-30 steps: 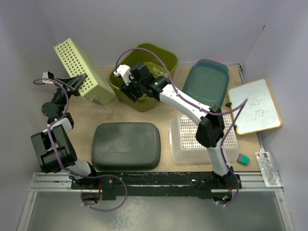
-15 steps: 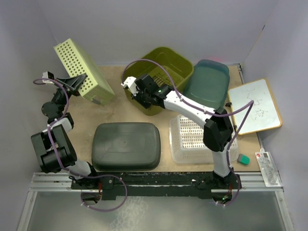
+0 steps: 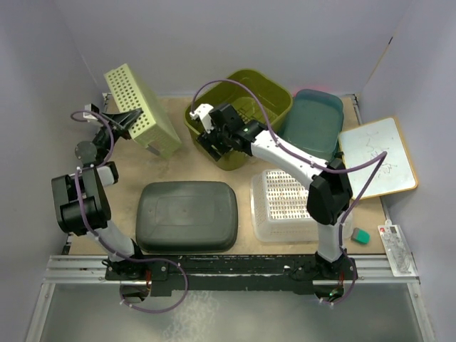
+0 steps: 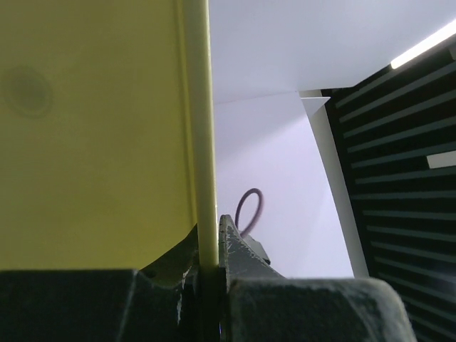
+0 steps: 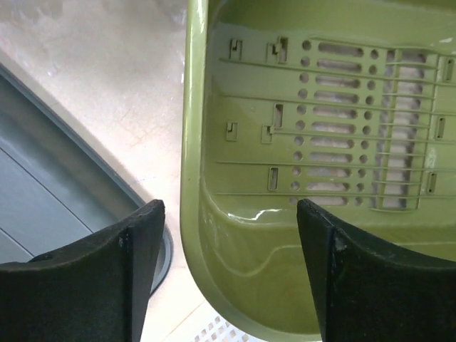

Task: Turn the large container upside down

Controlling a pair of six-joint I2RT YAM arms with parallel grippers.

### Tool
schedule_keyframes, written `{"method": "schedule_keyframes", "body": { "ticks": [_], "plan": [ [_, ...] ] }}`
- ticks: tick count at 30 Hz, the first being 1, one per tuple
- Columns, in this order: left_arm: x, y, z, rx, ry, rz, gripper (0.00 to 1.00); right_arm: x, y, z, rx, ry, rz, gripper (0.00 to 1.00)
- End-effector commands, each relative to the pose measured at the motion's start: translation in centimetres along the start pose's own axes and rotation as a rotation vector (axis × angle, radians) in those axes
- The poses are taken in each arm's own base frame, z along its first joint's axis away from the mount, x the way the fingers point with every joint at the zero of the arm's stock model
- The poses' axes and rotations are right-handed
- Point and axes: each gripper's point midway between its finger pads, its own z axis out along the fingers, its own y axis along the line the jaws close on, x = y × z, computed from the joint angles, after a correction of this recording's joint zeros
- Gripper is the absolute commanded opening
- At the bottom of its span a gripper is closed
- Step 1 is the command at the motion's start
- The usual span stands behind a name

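Observation:
The olive-green bin stands open side up at the back of the table, slightly tilted. My right gripper is open at its near-left corner. In the right wrist view the bin's rim lies between the fingers, which stand well apart and do not touch it. My left gripper is shut on the rim of a pale yellow-green perforated basket, held tilted above the table's back left.
A dark green upturned container lies at front centre. A teal container stands right of the olive bin. A clear perforated basket, a whiteboard, a green eraser and a small packet are on the right.
The olive bin has shifted right along with my right gripper. My left gripper has carried the pale basket to the right.

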Motion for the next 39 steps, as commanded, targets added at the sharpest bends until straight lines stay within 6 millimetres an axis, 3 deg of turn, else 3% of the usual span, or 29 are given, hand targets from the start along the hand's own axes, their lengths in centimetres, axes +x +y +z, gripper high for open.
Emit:
{"method": "schedule_keyframes", "body": {
  "ticks": [1, 5, 9, 14, 15, 19, 24, 30, 33, 35, 36, 37, 39],
  "plan": [
    [0.6, -3.2, 1.2, 0.149, 0.072, 0.035, 0.00, -4.7, -1.8, -4.4, 0.047, -0.141, 0.060, 0.80],
    [-1.4, 1.4, 1.4, 0.077, 0.055, -0.013, 0.00, -4.9, -1.4, -6.3, 0.019, -0.179, 0.102, 0.86],
    [-2.2, 5.8, 0.3, -0.004, 0.028, -0.079, 0.00, -4.8, -0.9, -7.9, -0.013, -0.199, 0.128, 0.87],
    [-2.5, 8.8, -2.2, -0.083, -0.010, -0.137, 0.00, -4.6, -0.6, -9.5, -0.035, -0.230, 0.129, 0.89],
    [-2.6, 9.2, -2.9, -0.098, -0.022, -0.148, 0.02, -4.6, -0.6, -9.7, -0.036, -0.234, 0.128, 0.89],
    [-2.7, 9.6, -5.2, -0.124, -0.087, -0.169, 0.28, -4.3, -0.6, -10.0, -0.032, -0.236, 0.121, 0.91],
    [-2.4, 9.6, -6.8, -0.141, -0.140, -0.222, 0.46, -4.2, -0.3, -9.7, -0.046, -0.224, 0.124, 0.91],
    [-3.8, 10.0, -8.3, -0.224, -0.227, -0.237, 0.57, -4.0, -0.3, -9.9, -0.044, -0.224, 0.135, 0.91],
    [-4.6, 12.8, -9.3, -0.419, -0.296, -0.206, 0.59, -4.2, -0.3, -10.3, -0.046, -0.235, 0.142, 0.91],
    [-5.2, 16.6, -11.8, -0.725, -0.336, -0.119, 0.63, -4.3, -0.3, -10.6, -0.048, -0.240, 0.150, 0.92],
    [-4.6, 17.7, -13.5, -0.891, -0.303, -0.088, 0.68, -4.3, -0.3, -10.7, -0.048, -0.241, 0.152, 0.92],
    [-4.5, 18.1, -15.0, -1.020, -0.296, -0.063, 0.75, -4.3, -0.3, -10.9, -0.047, -0.245, 0.154, 0.92],
    [-4.7, 18.2, -16.3, -1.126, -0.293, -0.043, 0.79, -4.3, -0.2, -11.1, -0.055, -0.254, 0.159, 0.92]
  ]
}}
